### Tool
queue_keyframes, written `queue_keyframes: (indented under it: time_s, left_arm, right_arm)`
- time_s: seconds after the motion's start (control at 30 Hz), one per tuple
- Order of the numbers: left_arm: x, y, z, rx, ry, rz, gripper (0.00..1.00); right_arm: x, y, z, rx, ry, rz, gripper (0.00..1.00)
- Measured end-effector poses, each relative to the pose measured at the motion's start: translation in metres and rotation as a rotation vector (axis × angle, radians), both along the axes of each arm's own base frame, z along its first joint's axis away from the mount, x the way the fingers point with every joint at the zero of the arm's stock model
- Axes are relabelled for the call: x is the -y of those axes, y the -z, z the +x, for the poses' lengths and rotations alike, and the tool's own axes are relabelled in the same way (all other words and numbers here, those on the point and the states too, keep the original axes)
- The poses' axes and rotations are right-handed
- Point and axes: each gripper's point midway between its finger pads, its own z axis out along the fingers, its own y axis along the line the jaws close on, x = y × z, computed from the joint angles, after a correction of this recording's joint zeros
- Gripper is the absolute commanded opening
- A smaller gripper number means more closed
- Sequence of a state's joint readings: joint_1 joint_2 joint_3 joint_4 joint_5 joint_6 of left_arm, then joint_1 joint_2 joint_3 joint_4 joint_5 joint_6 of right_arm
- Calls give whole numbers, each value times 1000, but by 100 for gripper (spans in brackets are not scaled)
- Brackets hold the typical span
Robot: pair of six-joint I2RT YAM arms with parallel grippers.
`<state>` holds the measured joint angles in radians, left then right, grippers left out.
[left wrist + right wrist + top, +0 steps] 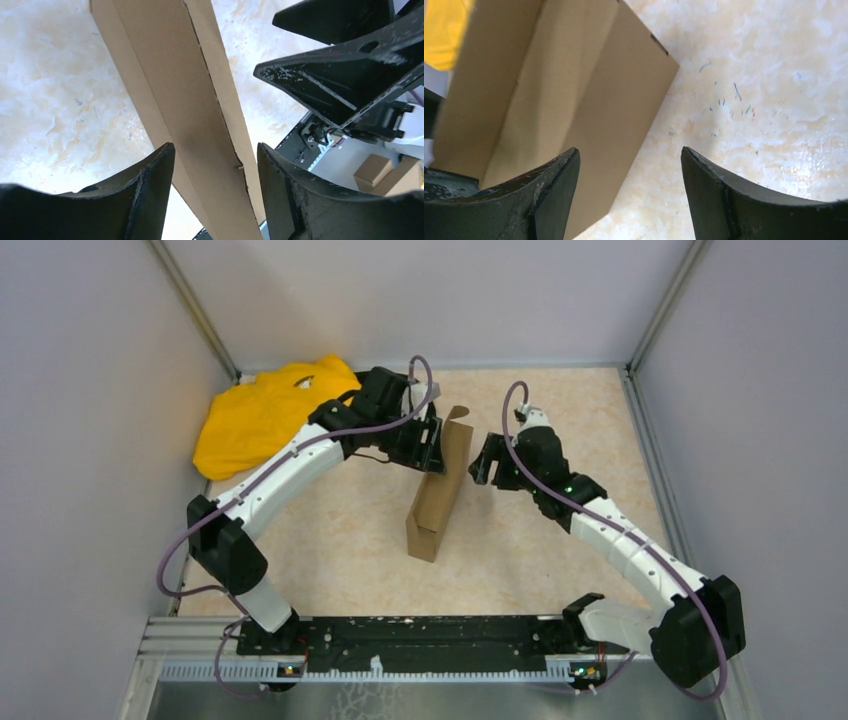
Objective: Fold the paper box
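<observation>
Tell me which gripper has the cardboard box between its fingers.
The left gripper: the cardboard box runs between its open jaws. The right gripper hangs beside the box, apart from it.

No legible text, labels, brands or numbers in any view. Box plain brown, unprinted on the faces shown. Fine tick-like marks along front rail, too small to read.

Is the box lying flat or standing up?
Standing up on its edge. From above, the box is a thin upright slab on the table.
</observation>
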<state>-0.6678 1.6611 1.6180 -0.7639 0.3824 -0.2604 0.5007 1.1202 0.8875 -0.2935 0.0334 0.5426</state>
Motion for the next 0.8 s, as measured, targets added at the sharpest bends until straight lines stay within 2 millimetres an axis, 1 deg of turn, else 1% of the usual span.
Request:
queue_keyframes:
  time_s: [0.2,0.37,0.5,0.53,0.57,0.6,0.73,0.8]
  left_arm:
    - [-2,21,-2,-20,-34,110,68]
    - [-5,34,2,-26,-71,191,69]
    - [-1,36,0,-24,-79,222,71]
    - [1,36,0,-23,-81,227,74]
    - [2,35,-1,-20,-82,234,92]
    - [4,34,-2,-17,-81,239,97]
    - [11,30,-4,-4,-81,255,97]
    - [11,30,-6,-3,-81,262,97]
  right_arm:
    - [-5,37,-20,-89,-65,-1,62]
    - [-14,54,-32,-128,-127,39,59]
    - [-22,58,-36,-137,-156,67,58]
    - [-24,57,-36,-136,-162,73,58]
    - [-27,57,-36,-133,-167,79,58]
    - [-29,55,-35,-127,-169,86,58]
    - [-35,51,-32,-112,-176,111,58]
    - [-39,50,-30,-109,-178,123,58]
